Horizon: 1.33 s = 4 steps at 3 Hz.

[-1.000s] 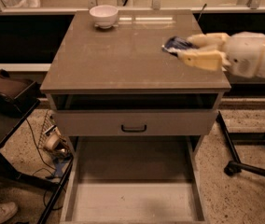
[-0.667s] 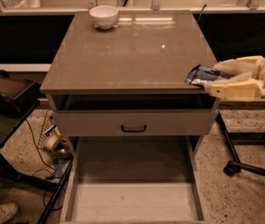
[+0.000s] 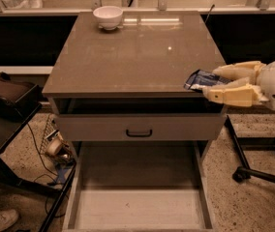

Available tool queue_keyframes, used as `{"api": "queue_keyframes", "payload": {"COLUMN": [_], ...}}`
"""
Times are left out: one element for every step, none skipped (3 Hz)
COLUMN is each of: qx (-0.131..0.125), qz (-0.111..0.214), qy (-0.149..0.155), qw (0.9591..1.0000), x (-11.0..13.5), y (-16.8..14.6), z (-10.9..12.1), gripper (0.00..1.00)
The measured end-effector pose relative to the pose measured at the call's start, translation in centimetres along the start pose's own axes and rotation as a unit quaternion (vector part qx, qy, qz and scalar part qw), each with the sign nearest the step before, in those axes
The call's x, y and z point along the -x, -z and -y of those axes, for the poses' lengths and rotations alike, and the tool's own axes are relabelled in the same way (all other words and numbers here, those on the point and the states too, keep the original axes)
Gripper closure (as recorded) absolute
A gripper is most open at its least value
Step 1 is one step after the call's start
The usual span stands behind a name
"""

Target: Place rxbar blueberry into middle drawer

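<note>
In the camera view, the tool (image 3: 210, 83) has carried the snack bar (image 3: 199, 78) from over the right middle of the bench (image 3: 137, 52) to its front right corner. That was its place a moment ago too, with only a slight shift since. Its two pale fingers are closed on the dark blue wrapper, which sticks out from the tips toward the bench. The bar has cleared the top, so the carry looks about half done. The open drawer (image 3: 137, 210) lies well below the tool and to its left, below the shut drawer front (image 3: 139, 128). I judge a descent and a reach across come next. The bowl (image 3: 108, 17) has stayed put, well beyond the tool.
</note>
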<state>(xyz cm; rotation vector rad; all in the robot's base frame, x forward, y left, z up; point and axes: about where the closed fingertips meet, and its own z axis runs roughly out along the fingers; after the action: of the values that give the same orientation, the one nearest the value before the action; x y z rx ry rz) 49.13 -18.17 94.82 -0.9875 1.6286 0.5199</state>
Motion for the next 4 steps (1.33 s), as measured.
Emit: {"api": "queue_keyframes", "payload": {"qx": [0.003, 0.049, 0.086, 0.133], "qz": [0.008, -0.013, -0.031, -0.068], "qy": [-0.003, 0.008, -0.013, -0.033], "qw": [1.0000, 0.9987, 0.9957, 0.9883], "x": [-2.3, -9.3, -15.5, -22.3], "y": [-2.1, -7.7, -12.2, -18.3], "z": [-2.7, -9.9, -13.9, -17.8], "gripper": [1.00, 1.00, 1.00, 1.00]}}
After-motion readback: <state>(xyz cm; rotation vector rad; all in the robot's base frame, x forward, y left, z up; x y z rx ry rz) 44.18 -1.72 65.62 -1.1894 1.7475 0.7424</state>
